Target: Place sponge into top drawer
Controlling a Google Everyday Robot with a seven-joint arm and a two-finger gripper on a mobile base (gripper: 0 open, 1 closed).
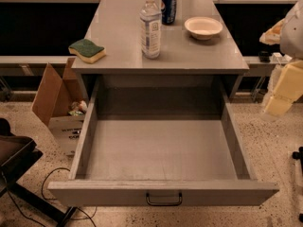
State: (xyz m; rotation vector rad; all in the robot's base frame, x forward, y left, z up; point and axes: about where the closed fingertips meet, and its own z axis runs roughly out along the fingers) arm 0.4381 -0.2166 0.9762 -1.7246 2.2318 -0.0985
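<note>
**Kid:** Where is the sponge?

**Me:** On the left. Past the cardboard box (49, 96) on the floor, the sponge (87, 50) sits on the front left corner of the counter (118, 30), green side up.

**Kid:** Is the job done?

**Me:** No. The top drawer (118, 193) is pulled wide open and I see nothing inside it. That part is ready. I have not picked the sponge up yet. I think I must reach over, grab it, and put it in.

**Kid:** What else is up there?

**Me:** A water bottle (150, 27), then a can (169, 7) behind it, then a bowl (203, 27).

**Kid:** And your gripper?

**Me:** My gripper (278, 103) hangs at the far right, beside the counter and far from the sponge. It holds nothing I can see.

**Kid:** Is it apart or together?

**Me:** Apart. The edge cuts part of it off. The stuff in the box is hard to make out.
</note>
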